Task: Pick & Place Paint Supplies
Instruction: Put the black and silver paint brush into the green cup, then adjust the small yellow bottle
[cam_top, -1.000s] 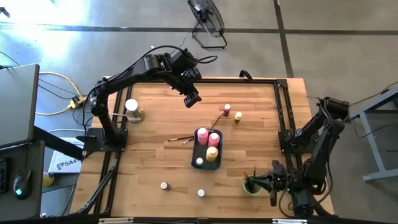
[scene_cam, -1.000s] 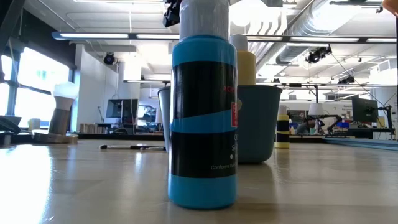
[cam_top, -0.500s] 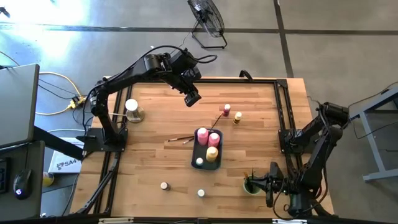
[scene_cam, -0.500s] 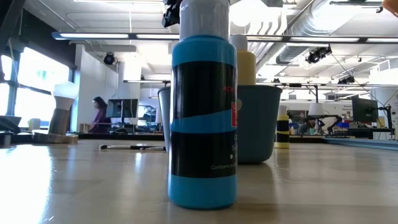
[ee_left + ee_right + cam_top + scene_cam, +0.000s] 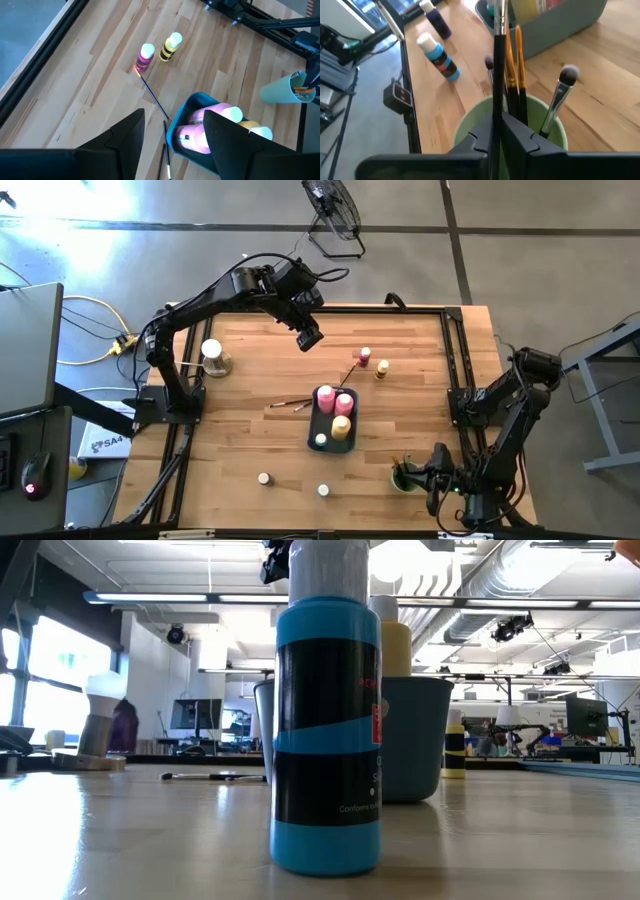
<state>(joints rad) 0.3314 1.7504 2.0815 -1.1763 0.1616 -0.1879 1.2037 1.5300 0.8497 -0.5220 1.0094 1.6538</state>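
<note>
High view: the right tool [image 5: 432, 479] sits at lower right, just beside the green cup [image 5: 404, 478]; the left tool [image 5: 309, 337] hangs at upper centre, fingers apart.

Right wrist view: the right tool's fingers pinch a dark-handled paintbrush [image 5: 498, 60] upright over the cup.

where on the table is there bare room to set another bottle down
Bare wood lies between the blue-grey tray and the table's right rail, and along the left side below the white-capped bottle. It is crowded around the tray: loose brushes beside it, two small bottles behind it.
</note>
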